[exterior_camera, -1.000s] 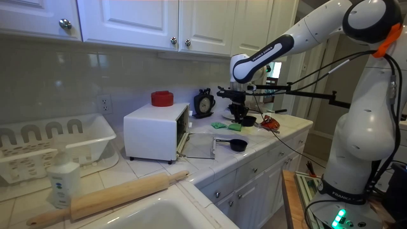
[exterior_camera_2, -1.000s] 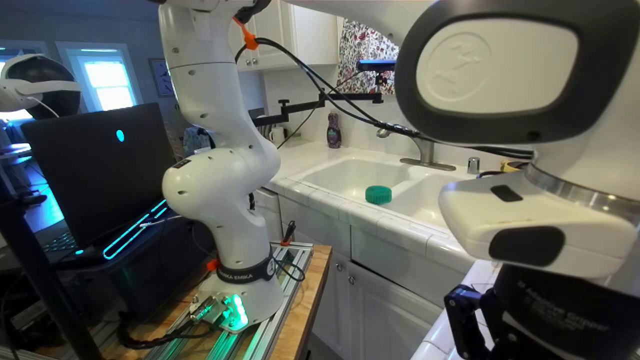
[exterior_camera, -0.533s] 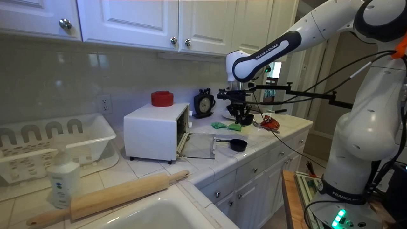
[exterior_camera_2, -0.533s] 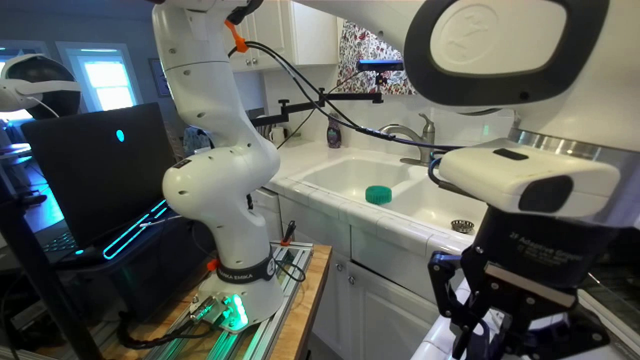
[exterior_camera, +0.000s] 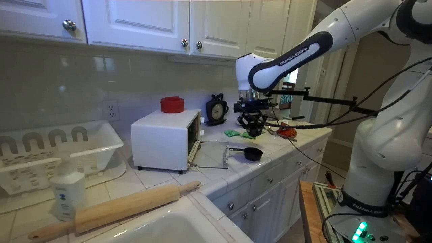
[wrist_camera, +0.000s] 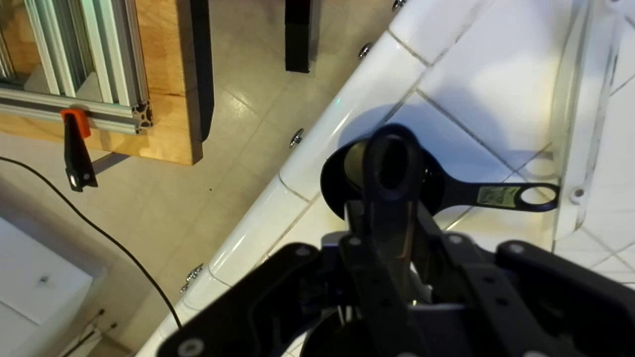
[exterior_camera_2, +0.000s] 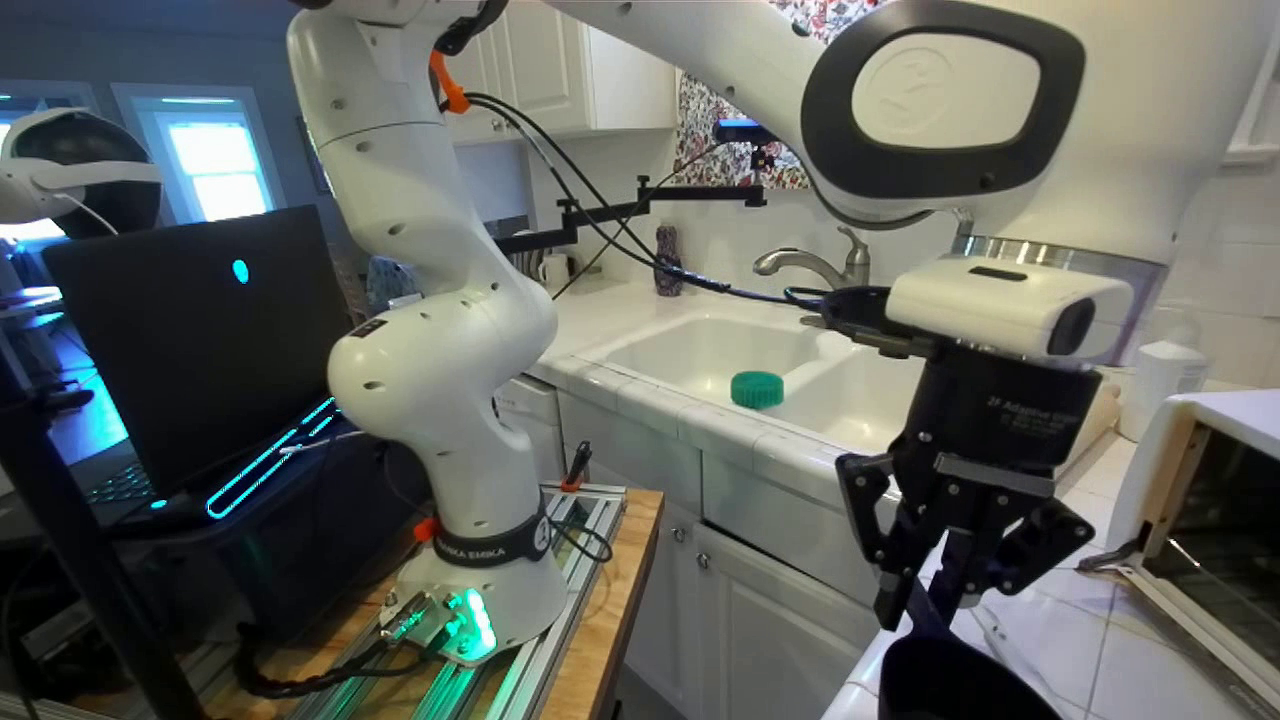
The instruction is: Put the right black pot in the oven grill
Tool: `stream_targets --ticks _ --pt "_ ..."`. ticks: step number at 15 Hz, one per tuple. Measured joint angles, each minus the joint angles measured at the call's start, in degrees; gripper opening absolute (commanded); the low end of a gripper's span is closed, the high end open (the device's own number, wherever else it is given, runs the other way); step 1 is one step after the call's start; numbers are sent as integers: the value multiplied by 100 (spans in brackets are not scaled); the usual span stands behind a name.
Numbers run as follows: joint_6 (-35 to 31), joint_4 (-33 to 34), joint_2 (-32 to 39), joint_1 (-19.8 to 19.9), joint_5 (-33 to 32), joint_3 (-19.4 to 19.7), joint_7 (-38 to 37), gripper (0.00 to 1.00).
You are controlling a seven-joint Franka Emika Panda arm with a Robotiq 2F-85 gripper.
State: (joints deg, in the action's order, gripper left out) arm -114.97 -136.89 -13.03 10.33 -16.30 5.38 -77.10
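Note:
My gripper (exterior_camera: 252, 123) is shut on the handle of a black pot (exterior_camera: 254, 131) and holds it above the counter. In an exterior view the held pot (exterior_camera_2: 955, 685) hangs below the fingertips (exterior_camera_2: 918, 598). In the wrist view the handle (wrist_camera: 393, 163) stands up between the fingers (wrist_camera: 387, 218); the bowl is mostly hidden. A second black pot (exterior_camera: 253, 154) sits on the counter, its handle pointing at the oven grill; it also shows in the wrist view (wrist_camera: 342, 183). The white oven grill (exterior_camera: 159, 145) has its glass door (exterior_camera: 212, 155) lowered. Its dark opening (exterior_camera_2: 1225, 540) shows too.
A red container (exterior_camera: 172, 105) stands on the oven grill. A black clock-faced scale (exterior_camera: 216, 110), green cloths (exterior_camera: 232, 133) and a red bag (exterior_camera: 287, 130) lie behind. A white dish rack (exterior_camera: 101, 135), a rolling pin (exterior_camera: 128, 206) and a sink (exterior_camera: 168, 226) are at the near side.
My gripper has carried the held pot nearer to the second pot and the oven grill. The pot has come into view in an exterior view. The second pot and the oven grill have not moved.

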Motion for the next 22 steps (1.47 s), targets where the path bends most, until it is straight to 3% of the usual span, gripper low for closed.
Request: stream_targets --ticks 5,6,10,22 --pt "0 -19 9 12 -5 -21 13 24" --pt "0 -19 8 12 -5 -21 13 6" --pt "-8 -3 12 6 -44 -38 167 6" --pt "-48 842 761 -347 -363 -311 2955 6"
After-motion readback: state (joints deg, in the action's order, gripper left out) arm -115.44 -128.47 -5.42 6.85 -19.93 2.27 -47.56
